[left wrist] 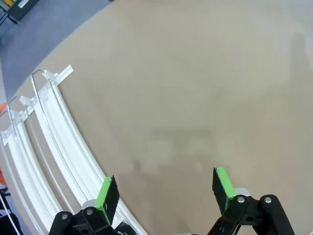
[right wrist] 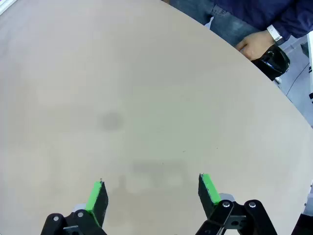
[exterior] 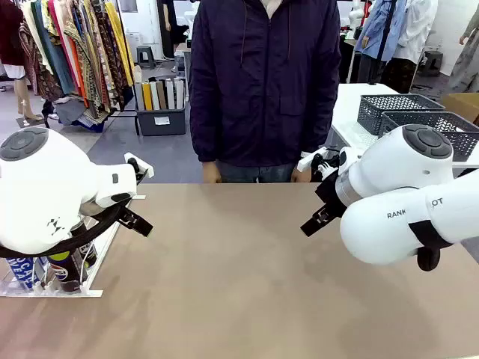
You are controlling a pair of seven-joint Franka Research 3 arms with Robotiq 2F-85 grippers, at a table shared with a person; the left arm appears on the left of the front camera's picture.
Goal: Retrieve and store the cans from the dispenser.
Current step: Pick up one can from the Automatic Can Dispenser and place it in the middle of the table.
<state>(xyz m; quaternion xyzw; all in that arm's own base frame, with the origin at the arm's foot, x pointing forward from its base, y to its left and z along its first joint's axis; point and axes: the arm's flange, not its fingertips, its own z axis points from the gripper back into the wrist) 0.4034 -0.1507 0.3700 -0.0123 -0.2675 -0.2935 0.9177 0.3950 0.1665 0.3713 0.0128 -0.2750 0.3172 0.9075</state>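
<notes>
Both released and empty, left gripper just beside dispenser, right gripper well apart

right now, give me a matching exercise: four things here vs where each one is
1 cans
2 left gripper
3 lattice baskets
4 person's hand

a at the table's far edge
b fingers open, beside the dispenser rails
c on a white side table, far right
d near left corner

pairs: 1d, 2b, 3c, 4a

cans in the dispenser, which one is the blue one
The leftmost can, at the dispenser's outer edge: blue with white lettering. The can on its right is black.
</notes>
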